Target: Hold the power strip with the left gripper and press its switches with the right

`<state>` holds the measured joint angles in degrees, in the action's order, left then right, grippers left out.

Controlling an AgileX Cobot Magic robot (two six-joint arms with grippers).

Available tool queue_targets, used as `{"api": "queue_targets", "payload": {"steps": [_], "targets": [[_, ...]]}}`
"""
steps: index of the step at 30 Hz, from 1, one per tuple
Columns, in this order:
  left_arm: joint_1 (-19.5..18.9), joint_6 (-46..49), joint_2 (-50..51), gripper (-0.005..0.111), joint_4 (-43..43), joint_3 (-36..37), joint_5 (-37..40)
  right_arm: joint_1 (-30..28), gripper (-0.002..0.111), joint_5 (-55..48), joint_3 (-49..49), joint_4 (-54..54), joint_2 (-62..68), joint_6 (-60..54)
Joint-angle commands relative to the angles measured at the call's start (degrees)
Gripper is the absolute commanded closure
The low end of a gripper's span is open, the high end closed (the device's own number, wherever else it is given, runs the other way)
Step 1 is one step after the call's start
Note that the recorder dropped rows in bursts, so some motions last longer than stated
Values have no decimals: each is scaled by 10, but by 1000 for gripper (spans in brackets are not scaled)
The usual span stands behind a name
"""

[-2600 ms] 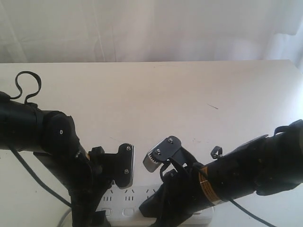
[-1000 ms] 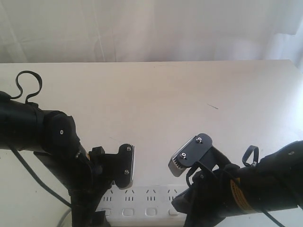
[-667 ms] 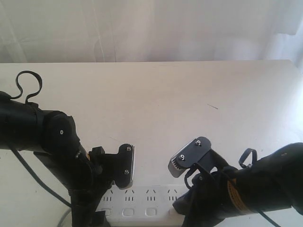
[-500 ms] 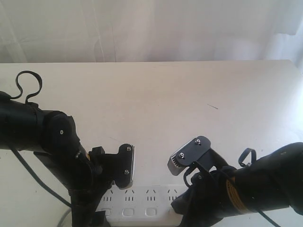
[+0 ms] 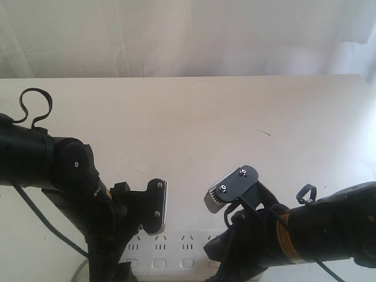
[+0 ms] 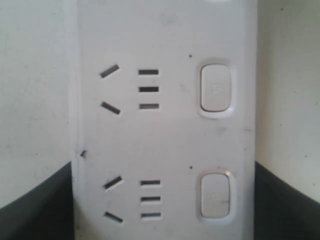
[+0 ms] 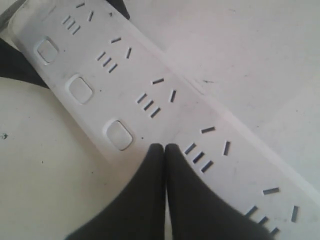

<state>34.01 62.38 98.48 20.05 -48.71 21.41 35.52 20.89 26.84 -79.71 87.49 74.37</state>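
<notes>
Closed right gripper (image 7: pixel 165 148) over power strip (image 7: pixel 150 90), left gripper (image 6: pixel 163 210) clamping its sides

white power strip (image 6: pixel 165 140), black fingers (image 7: pixel 145 200)

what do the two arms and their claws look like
Both arms are black. The black two-finger left claw has a flat finger plate with two screws and a looping black cable behind. The black two-finger right claw has a silvery ribbed tip; its arm bears a yellow-orange label band.

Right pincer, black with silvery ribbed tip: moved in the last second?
Yes. The right pincer slid slightly left over the white plastic power strip, toward the unmoved black left pincer.
</notes>
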Motion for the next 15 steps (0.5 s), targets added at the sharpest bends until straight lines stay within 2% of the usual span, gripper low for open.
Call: {"api": "queue_targets", "payload": {"steps": [1, 9, 15], "targets": [[-1, -12, 9, 107, -20, 6, -15, 0, 108, 2, -1, 4, 0, -7], [-1, -52, 9, 107, -56, 6, -30, 0, 108, 0, -1, 13, 0, -10], [-1, -118, 9, 107, -104, 6, -60, 0, 108, 16, -1, 68, 0, -54]]}}
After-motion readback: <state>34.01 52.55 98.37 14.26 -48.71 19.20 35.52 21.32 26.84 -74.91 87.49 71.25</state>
